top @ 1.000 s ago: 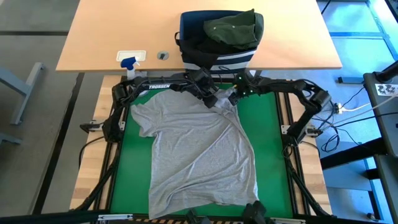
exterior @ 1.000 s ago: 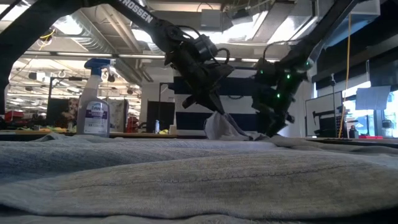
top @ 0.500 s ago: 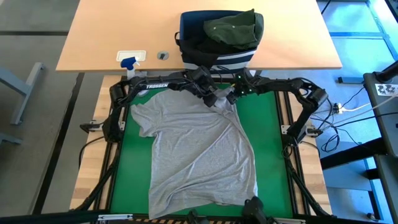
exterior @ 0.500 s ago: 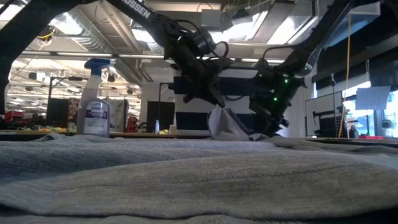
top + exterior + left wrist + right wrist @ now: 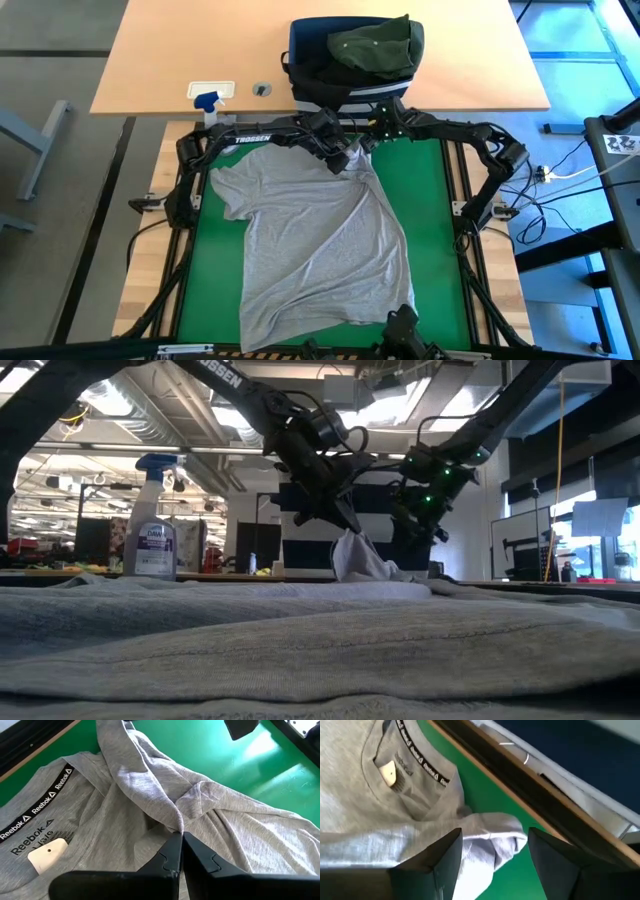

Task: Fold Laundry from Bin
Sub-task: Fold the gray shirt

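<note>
Bin (image 5: 350, 95) contents beneath olive garment (image 5: 372, 45)

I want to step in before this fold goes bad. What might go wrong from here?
1. The left hand is shut on only a thin pinch of the grey shirt near its collar; pulling may slip it free.
2. The right hand is open with the bunched sleeve between its fingers, ungripped, so that side may stay crumpled.
3. Both hands work close to the bin; a wide swing might bump it.

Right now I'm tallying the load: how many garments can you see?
3. A light grey T-shirt lies spread on the green mat; a dark olive garment sits atop the bin, with a black one beneath it. More may be hidden inside.
</note>
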### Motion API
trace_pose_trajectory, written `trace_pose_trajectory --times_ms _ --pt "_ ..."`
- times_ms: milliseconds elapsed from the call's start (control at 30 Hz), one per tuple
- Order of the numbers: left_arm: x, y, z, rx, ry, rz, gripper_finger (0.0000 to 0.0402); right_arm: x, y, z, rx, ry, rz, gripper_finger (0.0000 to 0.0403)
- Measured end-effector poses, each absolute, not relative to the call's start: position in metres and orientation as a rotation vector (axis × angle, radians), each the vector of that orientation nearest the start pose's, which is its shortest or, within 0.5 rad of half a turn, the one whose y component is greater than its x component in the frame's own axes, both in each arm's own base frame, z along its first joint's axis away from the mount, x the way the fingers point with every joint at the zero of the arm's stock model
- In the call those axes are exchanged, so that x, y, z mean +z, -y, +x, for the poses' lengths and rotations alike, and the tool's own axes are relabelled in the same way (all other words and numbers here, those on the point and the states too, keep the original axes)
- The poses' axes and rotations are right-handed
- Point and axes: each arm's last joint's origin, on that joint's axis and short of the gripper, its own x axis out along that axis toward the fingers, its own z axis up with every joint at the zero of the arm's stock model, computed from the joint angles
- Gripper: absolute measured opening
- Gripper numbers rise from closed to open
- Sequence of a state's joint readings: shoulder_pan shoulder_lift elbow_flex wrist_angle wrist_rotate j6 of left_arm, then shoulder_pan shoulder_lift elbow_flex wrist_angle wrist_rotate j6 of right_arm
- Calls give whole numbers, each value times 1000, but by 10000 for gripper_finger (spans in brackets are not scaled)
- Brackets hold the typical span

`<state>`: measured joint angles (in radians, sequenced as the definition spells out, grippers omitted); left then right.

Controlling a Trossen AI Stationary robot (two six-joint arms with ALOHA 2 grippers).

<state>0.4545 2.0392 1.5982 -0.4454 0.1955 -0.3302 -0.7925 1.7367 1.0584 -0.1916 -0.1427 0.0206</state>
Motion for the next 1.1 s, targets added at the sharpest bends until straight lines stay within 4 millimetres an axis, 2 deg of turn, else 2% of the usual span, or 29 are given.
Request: trace_pose_trajectory --times_ms 100,300,533,733,967,1100 --pt "214 -192 404 382 -801 -592 7 183 251 253 -618 -764 402 225" --pt "214 -195 402 390 -798 -596 7 173 243 245 -573 -917 405 225" --pt "214 -195 402 391 -798 -595 7 167 253 255 -601 -819 382 225" --pt "214 -195 402 390 -798 -595 7 151 255 257 -596 -858 407 225" --pt "214 -193 403 386 -799 -593 7 166 265 268 -645 -660 470 225" --pt "214 -194 403 407 -804 -582 7 165 264 268 -654 -674 476 225"
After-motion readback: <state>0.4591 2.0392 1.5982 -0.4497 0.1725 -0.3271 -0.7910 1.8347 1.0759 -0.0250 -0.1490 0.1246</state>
